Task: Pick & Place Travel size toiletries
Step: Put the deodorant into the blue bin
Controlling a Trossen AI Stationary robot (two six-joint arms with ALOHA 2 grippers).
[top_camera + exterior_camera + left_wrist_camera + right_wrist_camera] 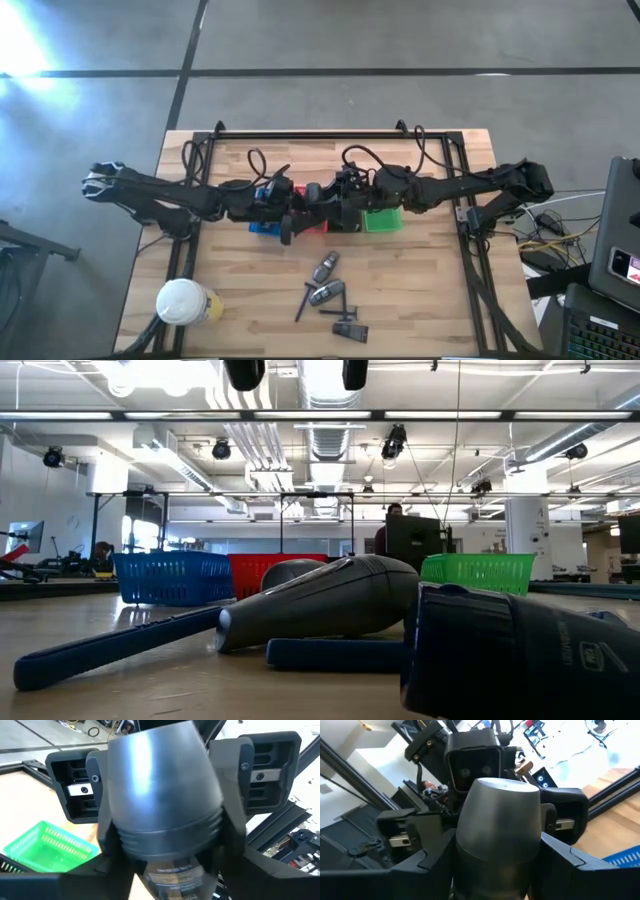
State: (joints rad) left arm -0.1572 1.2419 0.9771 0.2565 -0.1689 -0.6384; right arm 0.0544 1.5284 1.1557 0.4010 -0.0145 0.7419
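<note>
My right hand (495, 862) holds the grey bottle (165, 805) in the air above the red basket (262, 572), and I cannot tell if my left hand (165, 867) grips it yet, so an early release may drop it to the counter (430, 290).

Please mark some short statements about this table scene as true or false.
1. The right gripper holds a grey bottle. True.
2. The left gripper waits at the table's edge. False: it meets the right gripper over the baskets.
3. The red basket stands between the blue basket and the green basket. True.
4. All toiletries are in baskets. False: several loose toiletries lie on the table.
5. The white-lidded container stands by the right arm. False: it stands on the left arm's side.
</note>
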